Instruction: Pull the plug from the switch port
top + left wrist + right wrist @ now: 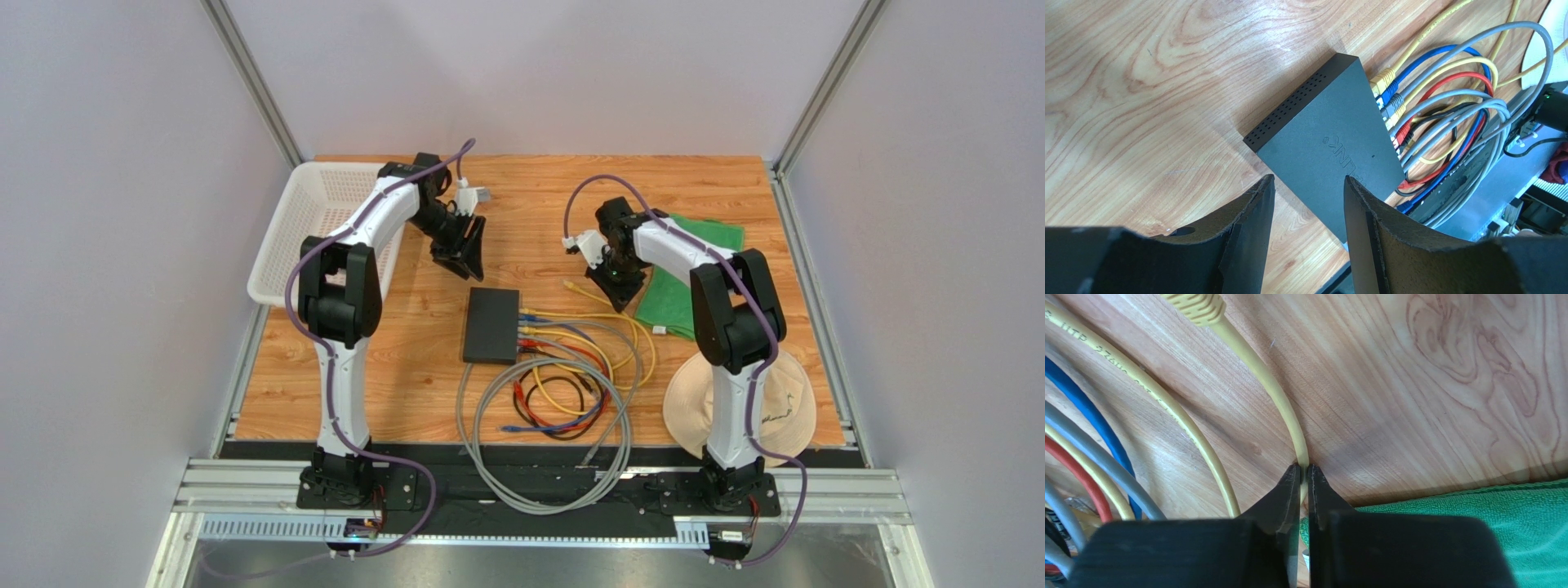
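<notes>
The black switch lies flat mid-table, with yellow, blue, grey and red plugs in the ports on its right edge. One yellow plug lies loose on the wood, apart from the switch; its ribbed boot shows in the right wrist view. My right gripper is shut on that plug's yellow cable a short way behind the plug, down at the table by the green cloth. My left gripper hangs open above the wood just beyond the switch, holding nothing.
Loops of grey, blue, red and yellow cable spread from the switch toward the near rail. A white basket stands at the far left, a green cloth at the right, and a beige hat at the near right.
</notes>
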Robot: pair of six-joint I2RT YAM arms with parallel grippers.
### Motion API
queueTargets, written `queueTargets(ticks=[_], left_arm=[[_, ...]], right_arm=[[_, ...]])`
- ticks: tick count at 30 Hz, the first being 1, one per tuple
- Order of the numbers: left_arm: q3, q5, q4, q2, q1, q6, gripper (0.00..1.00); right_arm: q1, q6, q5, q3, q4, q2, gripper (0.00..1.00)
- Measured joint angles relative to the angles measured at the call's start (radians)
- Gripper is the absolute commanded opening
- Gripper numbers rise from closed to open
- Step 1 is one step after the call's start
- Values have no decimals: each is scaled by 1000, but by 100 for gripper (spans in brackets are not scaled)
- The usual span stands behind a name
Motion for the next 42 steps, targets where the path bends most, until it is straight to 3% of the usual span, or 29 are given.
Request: queueTargets(ticks=[6, 14, 24, 26, 28, 30, 31, 36, 42], left_arm=[[0, 0, 0, 0, 0, 0, 54], [2, 1, 2, 0, 0, 0, 54], [3, 5, 1, 0, 0, 0, 56], [3, 2, -2, 0, 0, 1, 58], [3, -11, -8, 0, 0, 3, 60], [-6, -29, -8, -3, 0, 5, 62], [-18, -37, -8, -8, 0, 5, 62], [-128, -59, -14, -38, 0, 2, 62], [-180, -23, -19, -31, 0, 0, 55]], right_arm=[[3, -44, 89, 8, 13, -3, 0], [-44, -312, 294, 99, 94, 8, 0], [-55, -505, 459, 296, 247, 182, 2], [-53, -521, 494, 330, 274, 225, 13], [-53, -534, 525, 348, 301, 250, 35], [-58, -542, 559, 366, 322, 269, 49], [-61, -540, 575, 376, 333, 275, 72], [-79, -474, 576, 395, 331, 274, 73], [-72, -290, 469, 452, 172, 259, 73]])
